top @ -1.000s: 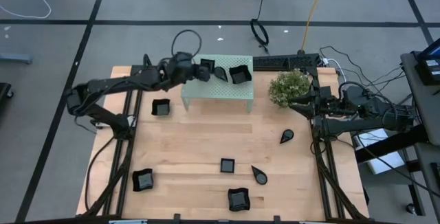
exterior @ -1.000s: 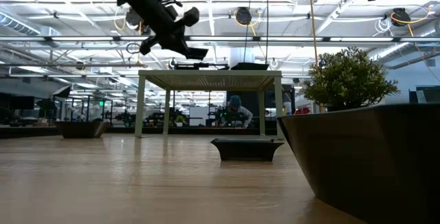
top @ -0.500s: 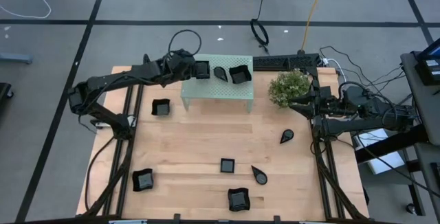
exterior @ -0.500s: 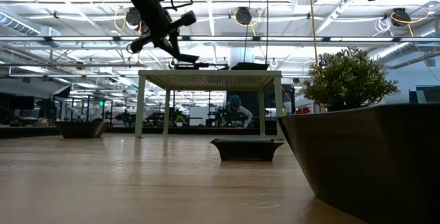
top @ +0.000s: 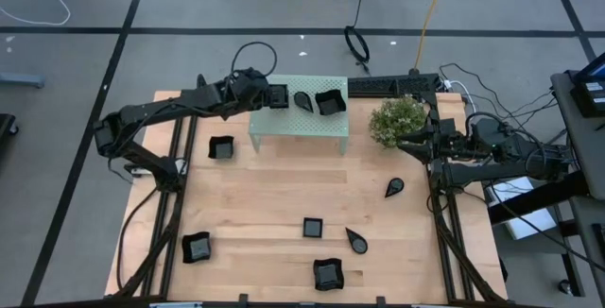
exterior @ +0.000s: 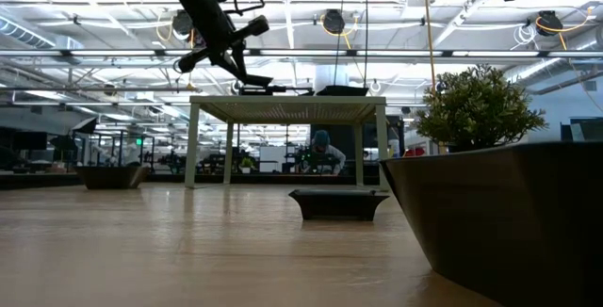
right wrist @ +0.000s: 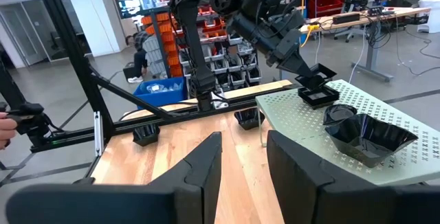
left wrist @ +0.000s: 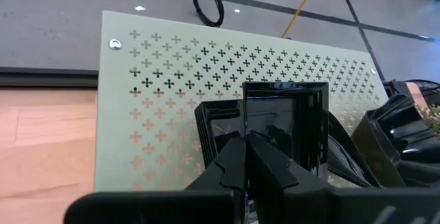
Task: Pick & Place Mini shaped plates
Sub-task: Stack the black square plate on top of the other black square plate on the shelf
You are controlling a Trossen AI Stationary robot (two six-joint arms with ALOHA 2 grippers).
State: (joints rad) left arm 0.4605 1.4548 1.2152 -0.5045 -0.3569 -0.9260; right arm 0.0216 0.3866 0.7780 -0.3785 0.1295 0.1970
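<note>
My left end effector (top: 267,96), upper left of frame, pinches shut on the square mini plate (left wrist: 285,124) over the mint-green stand (top: 299,120).

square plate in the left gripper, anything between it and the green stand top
Another square plate. The left gripper, shut on the small square plate, has it at the mint-green stand, whose top beneath holds that other plate; the teardrop plate lies beside.

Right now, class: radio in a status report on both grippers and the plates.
Left gripper shut on small square plate, over the green stand. Right gripper open, idle by the plant. Nothing blocking.
</note>
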